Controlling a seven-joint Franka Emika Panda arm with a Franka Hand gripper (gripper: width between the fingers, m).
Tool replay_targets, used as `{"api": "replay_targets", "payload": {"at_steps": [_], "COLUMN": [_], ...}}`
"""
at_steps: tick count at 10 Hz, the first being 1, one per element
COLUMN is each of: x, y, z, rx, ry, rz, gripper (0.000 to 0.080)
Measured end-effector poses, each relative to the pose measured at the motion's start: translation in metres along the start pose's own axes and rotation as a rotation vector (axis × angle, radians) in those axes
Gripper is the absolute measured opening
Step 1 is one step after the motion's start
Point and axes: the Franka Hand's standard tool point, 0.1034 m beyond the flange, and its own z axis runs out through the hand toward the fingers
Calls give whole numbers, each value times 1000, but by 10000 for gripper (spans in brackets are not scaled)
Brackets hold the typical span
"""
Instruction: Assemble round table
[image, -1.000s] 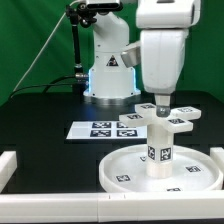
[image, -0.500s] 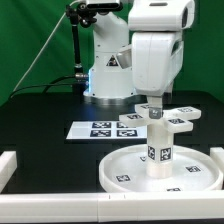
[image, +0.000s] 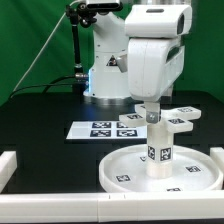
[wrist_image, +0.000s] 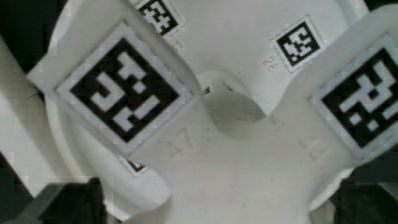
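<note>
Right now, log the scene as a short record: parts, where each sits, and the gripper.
disc: large round disc flat on the table, front of the exterior view
leg: short cylinder leg upright on the disc's centre
foot: cross-shaped foot on top of the leg; fills the wrist view
gripper: gripper at the foot, just above the leg; open
marker board: marker board flat on the table, beyond the disc

I can read no words, only faint numbers on the foot and a warning triangle on the robot base (image: 112, 62).
</note>
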Motion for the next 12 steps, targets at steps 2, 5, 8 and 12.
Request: {"api": "replay_targets", "payload": {"at_steps": [2, 5, 8, 12], "x": [0, -1, -3, -7], "y": [-1, -2, -3, 0], "z": [2, 4, 6, 6], "rx": [3, 7, 10, 6], "ry": [-2, -4, -6, -4], "rz": [1, 1, 3, 42], "gripper": [648, 648, 438, 439]}}
